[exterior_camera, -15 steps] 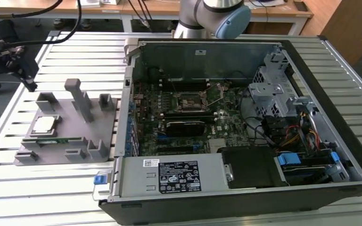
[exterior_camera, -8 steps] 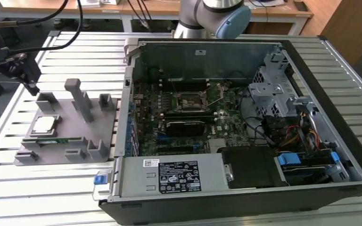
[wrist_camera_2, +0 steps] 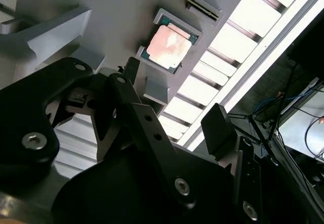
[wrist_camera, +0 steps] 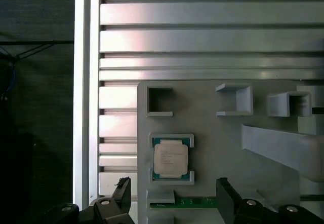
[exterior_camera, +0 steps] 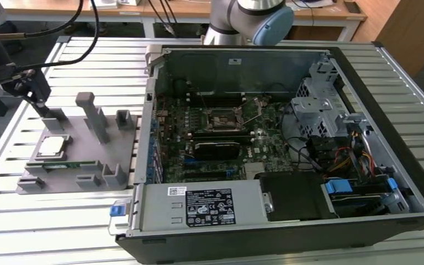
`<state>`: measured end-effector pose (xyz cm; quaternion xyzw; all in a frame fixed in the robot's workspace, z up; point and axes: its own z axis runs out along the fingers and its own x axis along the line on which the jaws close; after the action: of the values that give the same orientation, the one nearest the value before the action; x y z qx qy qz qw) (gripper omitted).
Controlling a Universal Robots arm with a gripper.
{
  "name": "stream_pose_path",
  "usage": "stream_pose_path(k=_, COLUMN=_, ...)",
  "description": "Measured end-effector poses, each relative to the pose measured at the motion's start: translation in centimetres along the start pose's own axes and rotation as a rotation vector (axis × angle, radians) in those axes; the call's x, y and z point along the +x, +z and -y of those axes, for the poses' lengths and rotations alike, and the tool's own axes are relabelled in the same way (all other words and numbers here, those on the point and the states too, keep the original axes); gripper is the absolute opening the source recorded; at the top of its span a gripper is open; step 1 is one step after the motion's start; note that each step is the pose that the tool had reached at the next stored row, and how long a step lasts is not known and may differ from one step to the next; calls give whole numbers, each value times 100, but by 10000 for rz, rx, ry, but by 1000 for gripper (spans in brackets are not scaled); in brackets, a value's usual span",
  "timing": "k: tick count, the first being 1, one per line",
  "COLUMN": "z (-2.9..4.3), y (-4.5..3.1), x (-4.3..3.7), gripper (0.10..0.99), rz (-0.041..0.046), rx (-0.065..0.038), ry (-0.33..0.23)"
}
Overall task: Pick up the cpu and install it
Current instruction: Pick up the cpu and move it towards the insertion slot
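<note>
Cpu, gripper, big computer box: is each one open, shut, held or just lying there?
cpu: lying flat in the grey holder, not held.
gripper: open, empty, near the cpu.
memory stick: lying in the holder.
computer case: open, side panel off.

On the slatted table (exterior_camera: 64, 221), a holder plate (exterior_camera: 61, 174) lies at the exterior view's left, just beside the open computer case (exterior_camera: 242, 66) at its right. The cpu (exterior_camera: 52, 146) sits in a recess on the plate, and the memory stick (exterior_camera: 68, 164) lies nearer the plate's front edge. The gripper (exterior_camera: 46, 113) hangs over the plate's far end (behind the cpu). Inside the case, the socket (exterior_camera: 222, 118) sits mid-motherboard (exterior_camera: 267, 143).
</note>
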<state>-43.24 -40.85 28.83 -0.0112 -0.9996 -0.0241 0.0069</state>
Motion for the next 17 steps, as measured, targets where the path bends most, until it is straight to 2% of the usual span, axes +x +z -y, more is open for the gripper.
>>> stream_pose_path(k=1, z=2, y=42, x=-1, gripper=761, rz=0, rx=-30, ry=-1)
stream_pose_path(k=6, z=11, y=132, x=0, gripper=761, rz=-3, rx=-54, ry=-32)
stream_pose_path(k=17, z=20, y=279, x=-2, gripper=761, rz=-7, rx=-75, ry=-113)
